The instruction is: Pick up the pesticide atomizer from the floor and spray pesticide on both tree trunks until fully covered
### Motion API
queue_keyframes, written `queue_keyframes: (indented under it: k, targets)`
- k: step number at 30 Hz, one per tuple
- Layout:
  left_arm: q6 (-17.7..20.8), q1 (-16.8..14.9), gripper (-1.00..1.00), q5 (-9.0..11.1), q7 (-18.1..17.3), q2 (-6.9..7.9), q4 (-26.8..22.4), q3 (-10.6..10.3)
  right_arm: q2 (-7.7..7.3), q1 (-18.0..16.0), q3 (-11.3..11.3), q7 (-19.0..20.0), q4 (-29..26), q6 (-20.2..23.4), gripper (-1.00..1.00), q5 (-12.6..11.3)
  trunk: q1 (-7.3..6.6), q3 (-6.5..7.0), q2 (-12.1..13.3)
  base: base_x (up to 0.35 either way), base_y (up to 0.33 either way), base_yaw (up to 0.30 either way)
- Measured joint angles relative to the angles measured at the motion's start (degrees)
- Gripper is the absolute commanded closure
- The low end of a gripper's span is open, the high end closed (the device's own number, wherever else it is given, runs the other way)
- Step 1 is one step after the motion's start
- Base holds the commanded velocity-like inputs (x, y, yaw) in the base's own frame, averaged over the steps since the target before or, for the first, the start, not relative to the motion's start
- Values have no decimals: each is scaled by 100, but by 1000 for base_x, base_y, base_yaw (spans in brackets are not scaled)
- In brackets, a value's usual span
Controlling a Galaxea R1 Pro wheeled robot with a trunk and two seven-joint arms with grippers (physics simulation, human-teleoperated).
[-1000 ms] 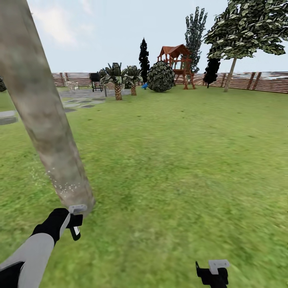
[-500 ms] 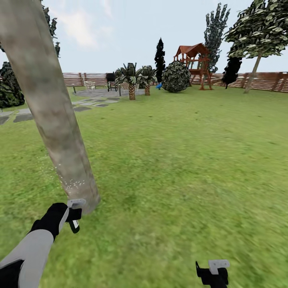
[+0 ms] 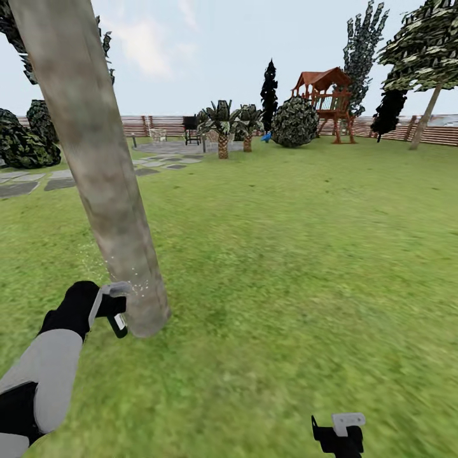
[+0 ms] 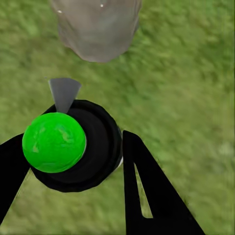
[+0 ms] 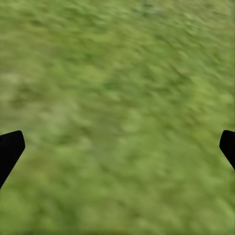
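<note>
A thick pale grey-brown tree trunk point(image 3: 95, 165) leans across the left of the head view, with fine white pesticide specks point(image 3: 130, 280) near its flared base point(image 4: 95, 29). My left gripper point(image 3: 113, 310) sits right beside that base, shut on the pesticide atomizer point(image 4: 95, 147), a round black bottle whose top shows bright green point(image 4: 54, 142); its grey nozzle point(image 4: 63, 93) points at the trunk. The second tree point(image 3: 425, 117) stands far off at the right by the fence. My right gripper point(image 3: 337, 431) hangs low over the grass, open point(image 5: 117, 147) and empty.
Lawn point(image 3: 305, 254) stretches ahead and right. Grey stepping stones point(image 3: 38, 183) lie at the left beside dark bushes point(image 3: 25, 140). Far back stand small palms point(image 3: 222, 127), a round shrub point(image 3: 296, 122), a red playhouse point(image 3: 326, 95) and the slatted fence point(image 3: 445, 133).
The head camera has turned left, so the whole scene slid right. My left gripper with the atomizer rose from below the trunk's base to beside it. The right arm has stayed put.
</note>
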Motion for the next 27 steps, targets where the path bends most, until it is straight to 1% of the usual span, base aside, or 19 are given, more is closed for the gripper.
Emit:
queue_keyframes:
  k: [1, 2, 4, 7, 8, 11, 16, 20, 23, 27]
  targets:
    - [1, 5, 100, -17, -3, 87, -1, 0, -12, 0, -1, 0, 0, 0, -100, -1, 0, 0, 0, 0, 0, 0]
    - [1, 30, 100, -32, -6, 241, -6, -4, -21, 0, -1, 0, 0, 0, -100, 0, 0, 0, 0, 0, 0, 0]
    - [2, 58, 100, 19, -11, 308, -8, -13, -25, 0, 0, 0, 0, 0, -100, 0, 0, 0, 0, 0, 0, 0]
    - [-4, 81, 100, 15, -11, 314, -10, -23, -27, 0, 3, -1, -2, -1, -100, 1, -2, 0, -1, 134, -87, 13]
    - [0, 83, 100, 50, -12, 297, -14, -18, -27, 0, 0, -1, -3, -1, -100, 0, -2, 0, 0, 223, -157, 130]
    - [-2, 46, 100, 35, -13, 295, -19, -11, -25, -2, 0, -1, -2, -2, -100, 0, -2, 0, 0, 198, -196, 223]
    - [2, 4, 100, 33, -13, 331, -24, -3, -21, -2, 0, -1, 0, -3, -100, 0, 0, 0, 0, 40, -264, 226]
    - [5, -3, 100, 49, -18, 320, -25, -1, -21, 0, 0, -2, 0, -3, -100, 0, 0, 0, 0, 31, -273, 24]
    - [4, -4, 100, 44, -20, 281, -25, -2, -21, 0, 0, -2, 0, -2, -100, 0, -2, 0, 0, 181, -235, 2]
    - [4, 1, 100, 32, -19, 289, -26, -1, -21, 0, 0, -2, -4, -2, -100, 0, -2, 0, 0, 207, -224, 0]
